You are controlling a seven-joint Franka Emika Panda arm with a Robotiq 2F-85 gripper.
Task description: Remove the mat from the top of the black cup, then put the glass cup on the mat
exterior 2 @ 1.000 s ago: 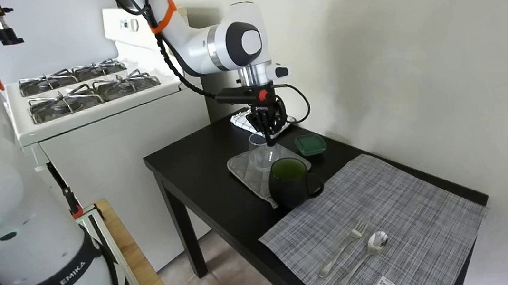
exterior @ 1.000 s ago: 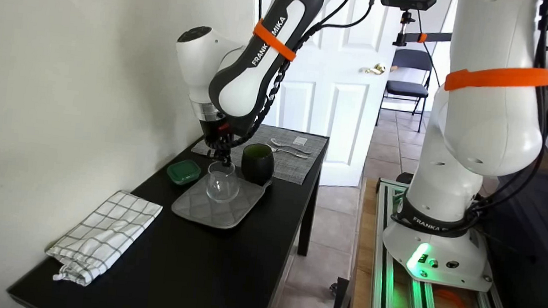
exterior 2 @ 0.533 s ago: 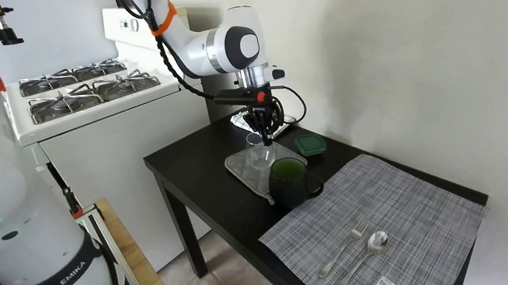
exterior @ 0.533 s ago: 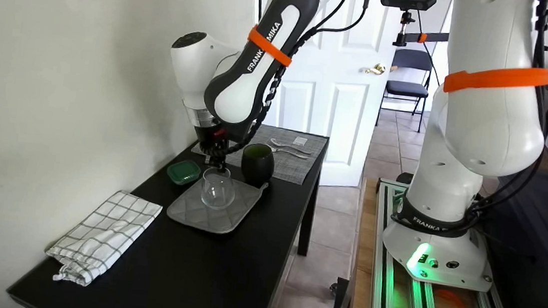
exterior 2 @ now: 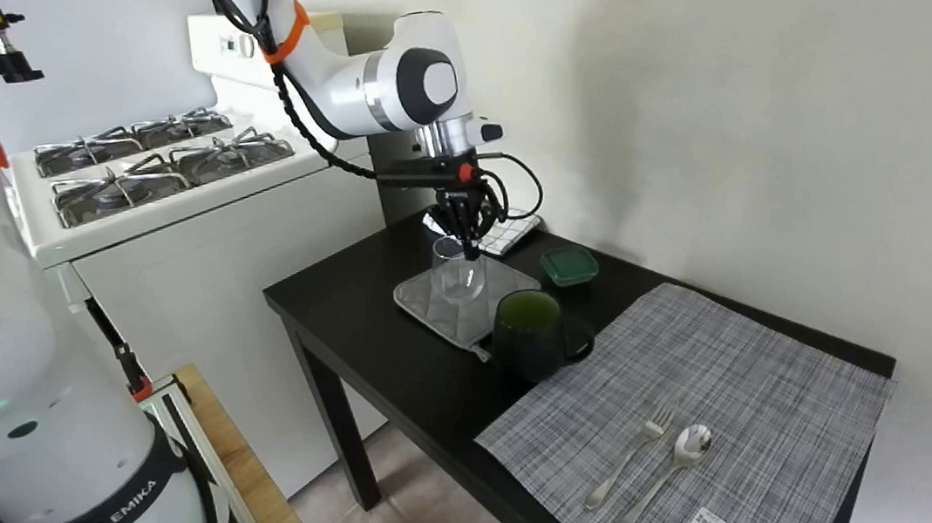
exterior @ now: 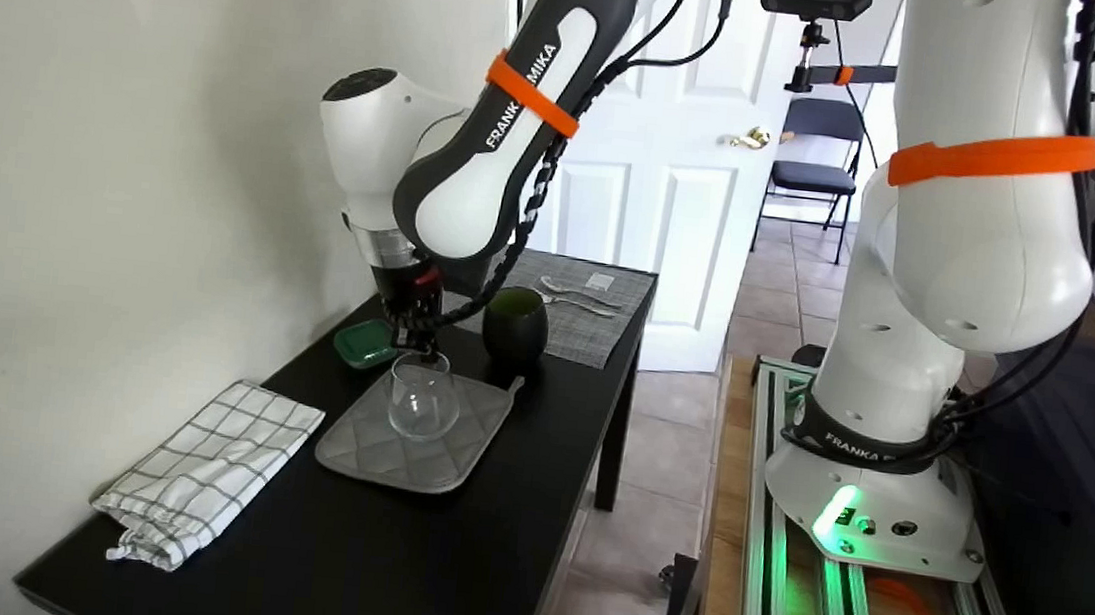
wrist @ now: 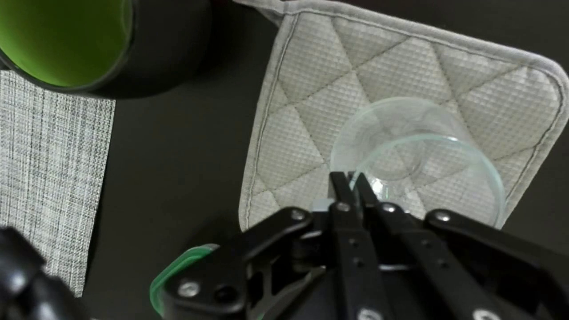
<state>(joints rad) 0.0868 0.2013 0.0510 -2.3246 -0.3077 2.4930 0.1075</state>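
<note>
Black table point(exterior: 362, 561), grey mat point(exterior: 412, 463), glass cup point(exterior: 422, 408) held by its rim.
In an exterior view, a woven placemat point(exterior: 587, 336) covers the table's far end; the mat lies nearer, a checkered cloth point(exterior: 216, 466) nearest, at left. The gripper point(wrist: 350, 178) points down, fingertips pinched together. The black cup point(exterior: 515, 333) stands just beyond the mat, to the right; the glass cup is on the mat, its rim clamped between the fingertips.

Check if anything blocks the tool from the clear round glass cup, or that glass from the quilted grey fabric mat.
Nothing visible. The tool is closed on the glass cup at its rim; the glass stands on the mat. The black, green-lined cup is beside the mat.
</note>
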